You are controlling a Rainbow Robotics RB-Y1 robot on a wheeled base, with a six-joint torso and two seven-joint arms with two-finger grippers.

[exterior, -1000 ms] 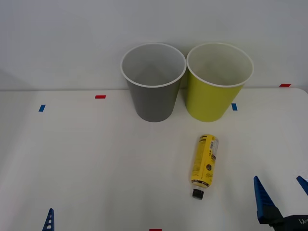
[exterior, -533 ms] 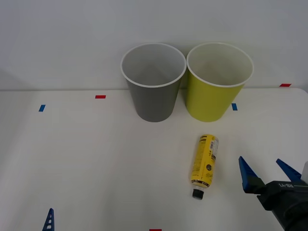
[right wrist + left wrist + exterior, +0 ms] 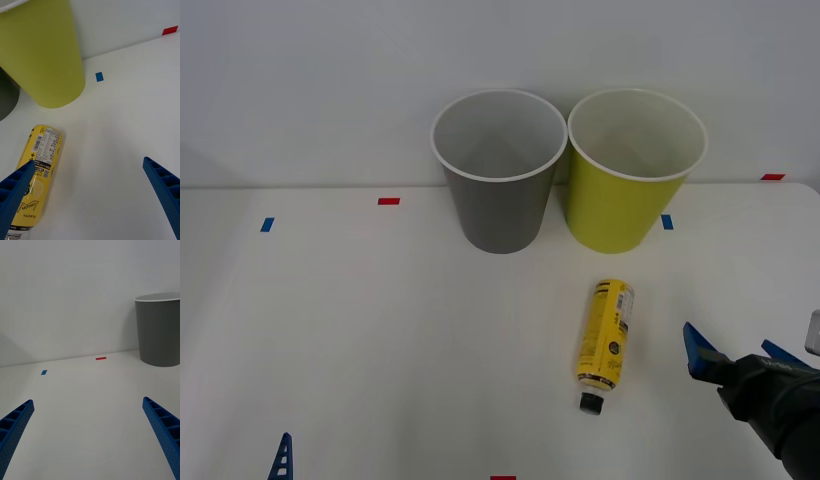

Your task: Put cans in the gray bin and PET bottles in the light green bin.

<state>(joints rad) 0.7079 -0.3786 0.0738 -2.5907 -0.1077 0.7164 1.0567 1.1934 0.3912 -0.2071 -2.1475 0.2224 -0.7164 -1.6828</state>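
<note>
A PET bottle [image 3: 605, 330] with a yellow label and black cap lies on its side on the white table, cap toward me, in front of the light green bin [image 3: 635, 185]. The gray bin [image 3: 498, 180] stands upright just left of the green one. Cans are out of view. My right gripper [image 3: 743, 352] hovers open to the right of the bottle, apart from it. In the right wrist view the bottle [image 3: 37, 176] lies beside one finger of that gripper [image 3: 89, 162], below the light green bin [image 3: 41, 56]. My left gripper [image 3: 88, 402] is open near the table's front left, with the gray bin [image 3: 157, 333] far ahead.
Red tape marks [image 3: 388, 201] and blue tape marks [image 3: 267, 224] dot the table's back part, and one blue mark [image 3: 99, 76] sits beside the green bin. A white wall rises right behind the bins. Bare tabletop spreads to the left and in front of the bottle.
My right gripper has come up from the bottom right corner toward the bottle, then tilted lower. The bottle, the bins and the left arm have stayed put.
</note>
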